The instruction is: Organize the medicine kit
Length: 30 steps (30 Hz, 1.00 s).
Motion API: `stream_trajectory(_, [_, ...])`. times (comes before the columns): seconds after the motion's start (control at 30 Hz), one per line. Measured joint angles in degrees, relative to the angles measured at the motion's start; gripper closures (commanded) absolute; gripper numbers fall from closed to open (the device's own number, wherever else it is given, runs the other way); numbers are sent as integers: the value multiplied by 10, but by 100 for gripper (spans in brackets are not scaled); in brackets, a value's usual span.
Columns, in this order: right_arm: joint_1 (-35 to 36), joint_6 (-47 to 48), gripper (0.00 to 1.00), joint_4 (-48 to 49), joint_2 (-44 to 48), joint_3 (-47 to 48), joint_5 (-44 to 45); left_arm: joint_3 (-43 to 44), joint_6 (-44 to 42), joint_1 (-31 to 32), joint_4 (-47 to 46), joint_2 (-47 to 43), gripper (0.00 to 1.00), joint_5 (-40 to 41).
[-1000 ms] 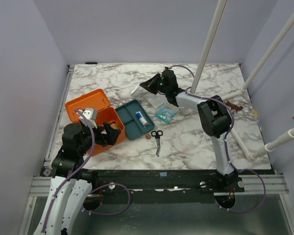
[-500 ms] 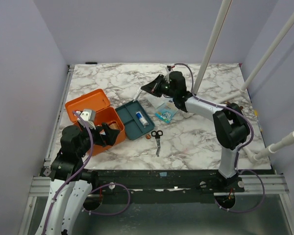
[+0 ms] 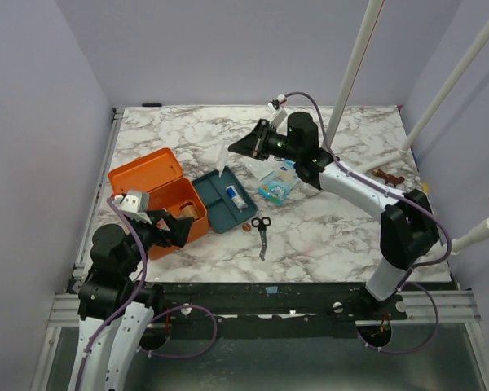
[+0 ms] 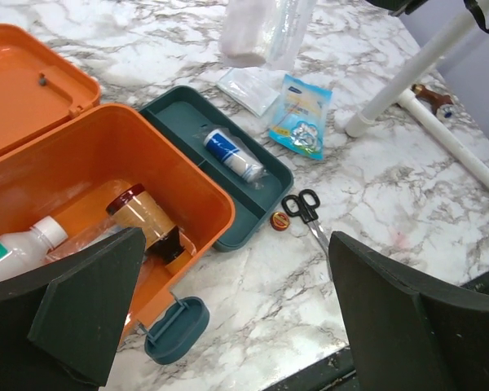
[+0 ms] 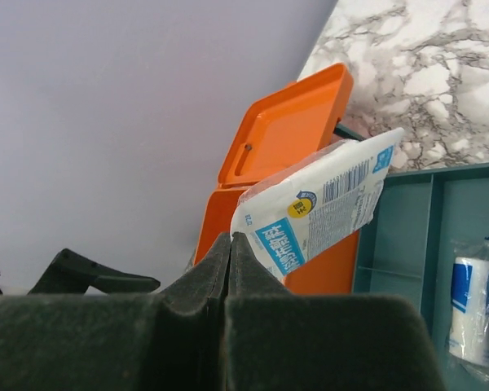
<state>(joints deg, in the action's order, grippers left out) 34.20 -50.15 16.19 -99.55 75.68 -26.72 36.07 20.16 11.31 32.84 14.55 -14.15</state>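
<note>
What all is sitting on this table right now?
medicine kit: one, orange, lid open, table's left
tray: one, dark teal, right of the kit
bandage roll: one, white-blue, in the tray
brown bottle: one, inside the kit
white bottle: one, inside the kit
scissors: one, black-handled, near the tray
blue packet: one, table, beyond the tray
white packet: one, held in the right gripper
left gripper: one, black, open, by the kit
right gripper: one, black, shut on the white packet

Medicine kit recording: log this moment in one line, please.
medicine kit: lid open | right gripper: shut on white packet, held aloft near teal tray | left gripper: open, empty, at kit front
</note>
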Motion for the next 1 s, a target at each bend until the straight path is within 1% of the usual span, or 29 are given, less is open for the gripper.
stream_trajectory(0.2, [11,38,99,-38,53,0,-45,0,-5,0,-8,-20,2,-66])
stream_trajectory(0.33, [18,70,99,-59,97,0,-84,5,19,0,-9,-22,2,-98])
stream_trajectory(0.5, [24,110,99,-73,151,0,-140,29,82,0,-11,-24,2,-142])
stream_trajectory(0.63, [25,128,99,-74,186,-2,-186,54,139,0,-31,-24,2,-193])
stream_trajectory(0.8, [25,133,99,-68,236,-20,-250,66,209,0,-74,-18,2,-264])
stream_trajectory(1.0, [29,117,99,-32,284,-37,-321,66,269,0,-127,-17,1,-323])
